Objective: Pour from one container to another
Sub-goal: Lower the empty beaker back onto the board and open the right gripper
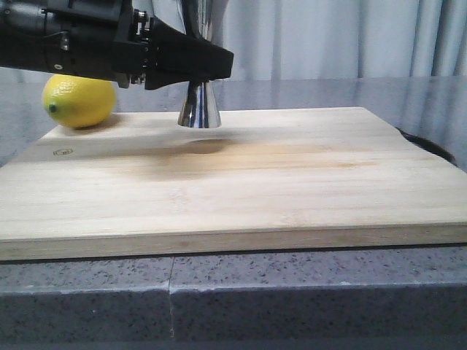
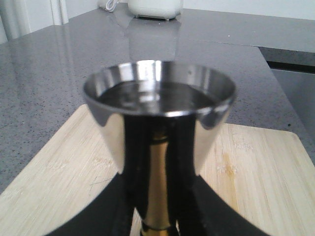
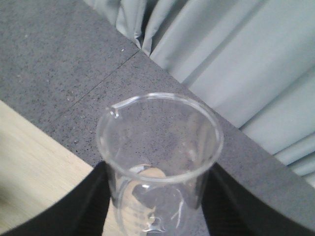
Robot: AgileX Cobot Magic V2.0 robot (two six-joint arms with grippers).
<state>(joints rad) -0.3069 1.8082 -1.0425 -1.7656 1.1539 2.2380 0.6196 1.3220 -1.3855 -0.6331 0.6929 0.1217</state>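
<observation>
I have the left gripper [image 1: 211, 65] closed on the jigger [image 1: 198, 106] at its gold-banded waist; in the front view its base hangs just above the cutting board [image 1: 241, 182], near the middle, with the lemon [image 1: 79, 100] further left. Through the left wrist camera the jigger's upper cup looks dark inside; I cannot tell whether it holds liquid. The right gripper [image 3: 157, 216] clasps the beaker [image 3: 160, 157], tilted, seemingly empty, over the board's edge; it is out of the front view. I judge both vessels are held; next I must set the beaker down.
</observation>
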